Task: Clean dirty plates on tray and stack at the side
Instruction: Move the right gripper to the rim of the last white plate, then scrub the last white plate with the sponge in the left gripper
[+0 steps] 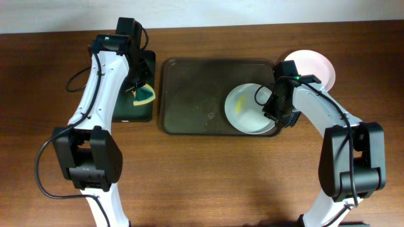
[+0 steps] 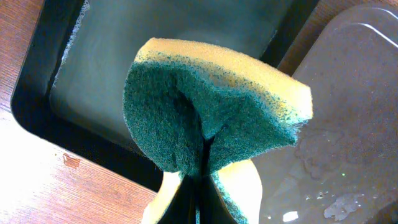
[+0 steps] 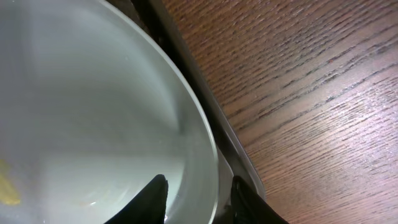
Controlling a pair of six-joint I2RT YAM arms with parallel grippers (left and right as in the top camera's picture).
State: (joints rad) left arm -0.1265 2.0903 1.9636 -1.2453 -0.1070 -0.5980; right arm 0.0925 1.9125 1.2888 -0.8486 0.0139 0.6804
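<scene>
While the left tool [image 2: 199, 186] clamps a sponge [image 2: 211, 118], the right tool [image 3: 199, 196], apart, straddles a plate [image 3: 93, 112] in the tray [image 1: 189, 88].

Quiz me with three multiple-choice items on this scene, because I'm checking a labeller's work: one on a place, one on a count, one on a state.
1. Where does the yellow-smeared round white plate lie?
A) at the right end of the large dark brown rectangular tray
B) at its left end
C) outside it

2. How many plates show from overhead?
A) one
B) two
C) four

3. The left claw is:
A) open and empty
B) shut on the green-and-yellow sponge
C) shut on a plate

Key:
1 A, it sits against the tray's right rim.
2 B, the smeared one plus a pale round plate beside the tray.
3 B, the sponge folds where the claw pinches it.
</scene>
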